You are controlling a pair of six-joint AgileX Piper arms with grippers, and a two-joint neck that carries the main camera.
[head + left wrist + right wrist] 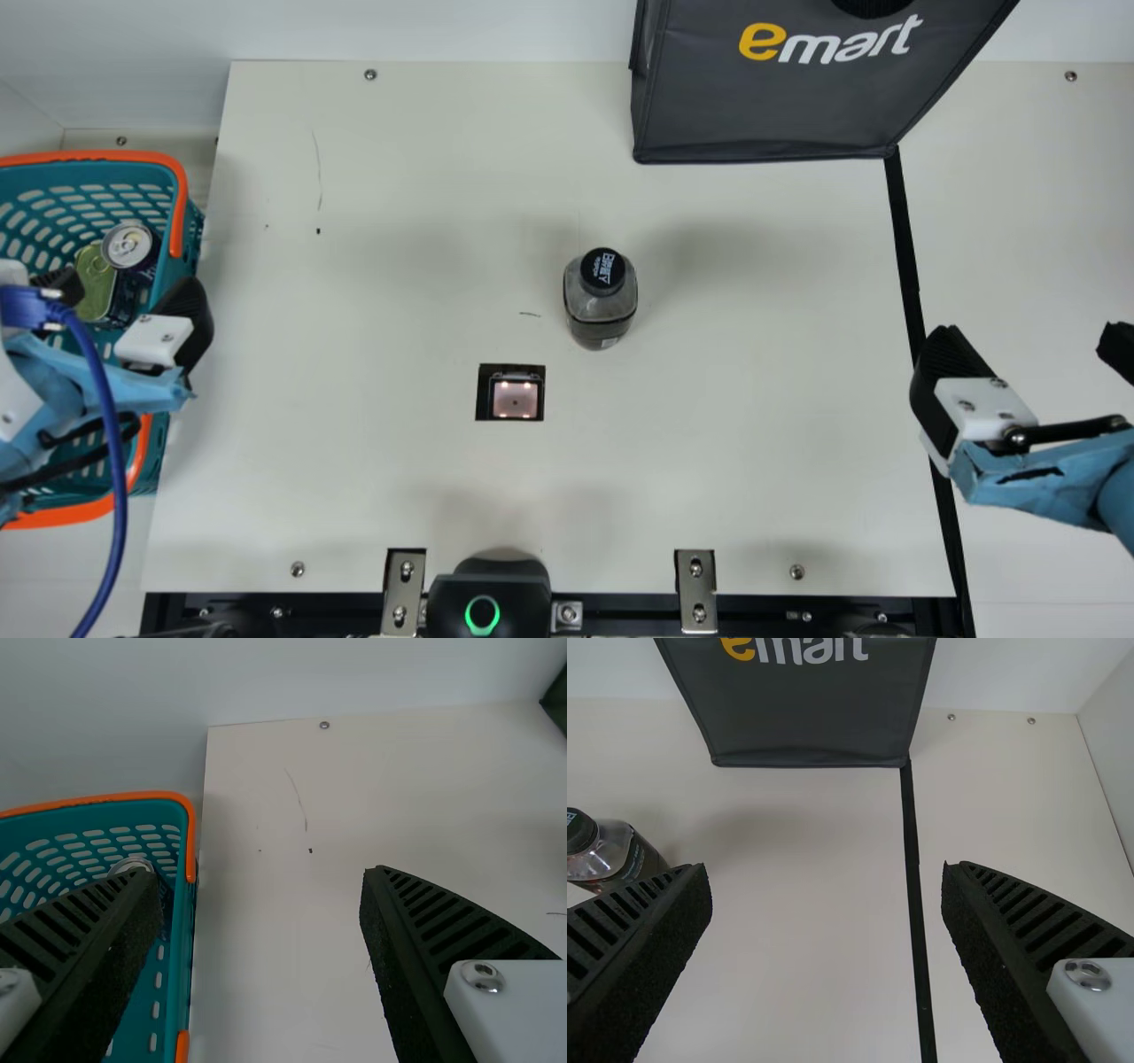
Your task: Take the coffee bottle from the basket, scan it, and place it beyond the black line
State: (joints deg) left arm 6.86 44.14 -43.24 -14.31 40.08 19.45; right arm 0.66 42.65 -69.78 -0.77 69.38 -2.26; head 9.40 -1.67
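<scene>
The coffee bottle (601, 306) stands upright on the table, behind and right of the scanner (516, 399). My left gripper (133, 310) is open above the basket (168, 443); in the left wrist view the left gripper (257, 921) has nothing between its fingers. On the right, my right gripper (1028, 359) stands open over the black line (905, 257). The right wrist view shows the right gripper (826, 926) apart from the bottle (620, 859), with the black line (914, 868) running between its fingers.
Cans (131, 245) lie in the basket at the far left. A dark grey bag (762, 106) stands at the back right, near the black line's far end. A black device (489, 589) sits at the front edge between metal brackets.
</scene>
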